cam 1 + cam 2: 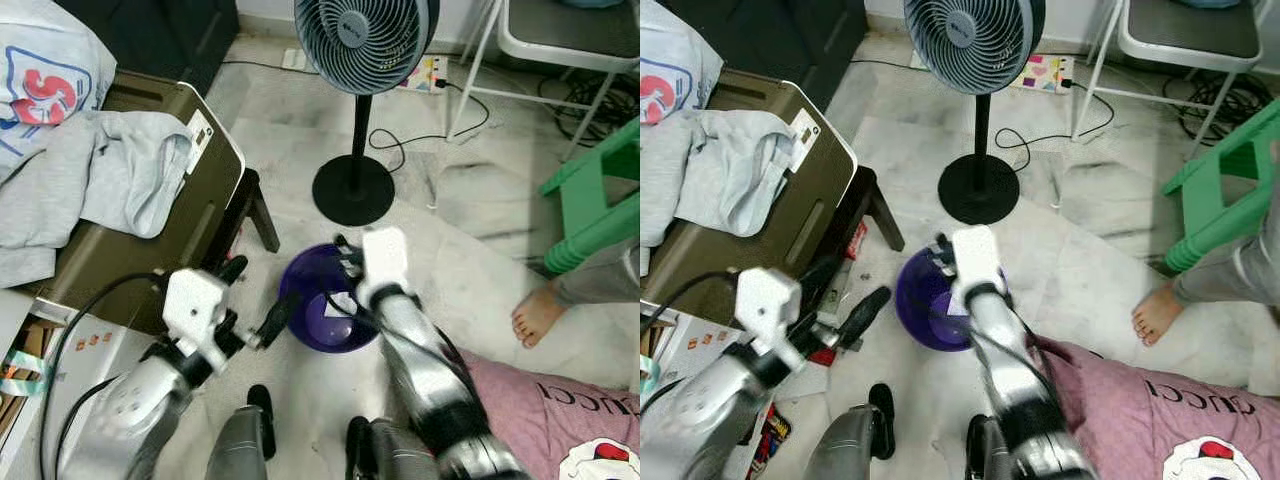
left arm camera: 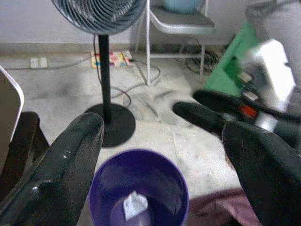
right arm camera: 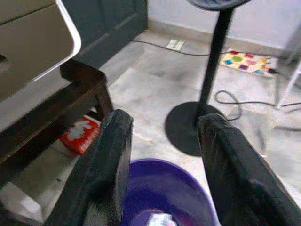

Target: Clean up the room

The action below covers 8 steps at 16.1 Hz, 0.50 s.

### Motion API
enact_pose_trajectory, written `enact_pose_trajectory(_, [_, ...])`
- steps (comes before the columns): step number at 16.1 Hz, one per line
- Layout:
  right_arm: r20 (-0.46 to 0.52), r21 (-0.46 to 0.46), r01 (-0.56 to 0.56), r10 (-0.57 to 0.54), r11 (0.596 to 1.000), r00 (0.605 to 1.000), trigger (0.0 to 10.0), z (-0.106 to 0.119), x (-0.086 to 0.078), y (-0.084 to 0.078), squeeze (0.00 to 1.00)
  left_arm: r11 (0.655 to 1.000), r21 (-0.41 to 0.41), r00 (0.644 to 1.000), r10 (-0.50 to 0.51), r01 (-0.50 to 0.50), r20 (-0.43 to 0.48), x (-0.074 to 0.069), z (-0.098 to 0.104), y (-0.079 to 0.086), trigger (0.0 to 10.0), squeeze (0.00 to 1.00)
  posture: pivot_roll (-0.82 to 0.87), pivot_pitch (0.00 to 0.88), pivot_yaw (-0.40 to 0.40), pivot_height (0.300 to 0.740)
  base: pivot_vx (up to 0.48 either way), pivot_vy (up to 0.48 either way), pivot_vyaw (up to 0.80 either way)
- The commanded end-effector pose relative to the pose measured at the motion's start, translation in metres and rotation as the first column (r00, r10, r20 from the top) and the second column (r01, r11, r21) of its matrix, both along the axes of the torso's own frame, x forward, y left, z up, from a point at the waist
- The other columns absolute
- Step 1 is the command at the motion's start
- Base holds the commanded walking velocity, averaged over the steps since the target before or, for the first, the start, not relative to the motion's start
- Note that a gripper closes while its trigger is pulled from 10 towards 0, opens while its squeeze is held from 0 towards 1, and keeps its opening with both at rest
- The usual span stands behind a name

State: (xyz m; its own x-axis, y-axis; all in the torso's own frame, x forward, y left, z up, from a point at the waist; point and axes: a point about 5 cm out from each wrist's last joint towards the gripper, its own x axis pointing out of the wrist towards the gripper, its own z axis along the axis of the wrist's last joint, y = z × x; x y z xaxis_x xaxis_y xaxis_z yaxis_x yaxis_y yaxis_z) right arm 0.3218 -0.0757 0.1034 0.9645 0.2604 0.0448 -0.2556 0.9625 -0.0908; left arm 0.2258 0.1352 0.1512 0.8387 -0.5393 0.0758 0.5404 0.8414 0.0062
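Left wrist view: purple bin [image 2: 138, 193] on the floor [image 1: 470, 200], a scrap of white paper [image 2: 135, 205] lying at its bottom. Landmark is the bin throughout.

Right gripper [image 3: 162, 169] hangs directly over the bin's mouth, jaws spread, nothing between them. Left gripper [image 1: 262, 318] sits just beside the bin's rim on the robot's left, jaws spread too, empty.

Judged step: a piece of rubbish looks already dropped in; both arms are free. Next move calls for lifting the right arm clear of the bin and finding the next stray item.

Around the bin:
- Pedestal fan [image 1: 362, 60] just beyond it, round black base [image 1: 353, 190] near the far rim, cord trailing over the floor.
- Pink cloth [image 1: 560, 410] on the floor touching or nearly touching the bin on the robot's right; likely the next candidate.
- A person's bare foot [image 1: 537, 312] beyond that cloth, near a green stool [image 1: 595, 195].
- Brown suitcase [image 1: 170, 230] to the left on a dark low stand, grey garment [image 1: 100, 180] heaped on it.

In the way: fan base and cord close by; the foot.
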Motion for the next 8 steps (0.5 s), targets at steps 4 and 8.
enact_pose_trajectory(4, [0.033, -0.021, 0.038, -0.037, 0.999, 0.999, 10.0, 0.009, -0.012, -0.029, 1.0, 0.999, 0.003, 0.997, 0.047, -0.047, 0.068, 0.019, -0.002, -0.007, 10.0, 0.0, -0.03, 0.118, 0.016, 0.74, 0.0, 0.0, 0.0])
enact_pose_trajectory(8, [0.058, -0.051, 0.062, -0.059, 0.997, 0.997, 10.0, 0.018, -0.015, -0.051, 1.0, 0.985, -0.008, 0.975, 0.171, -0.172, 0.14, 0.043, -0.002, 0.002, 10.0, 0.0, -0.06, 0.029, 0.013, 0.74, 0.0, 0.0, 0.0])
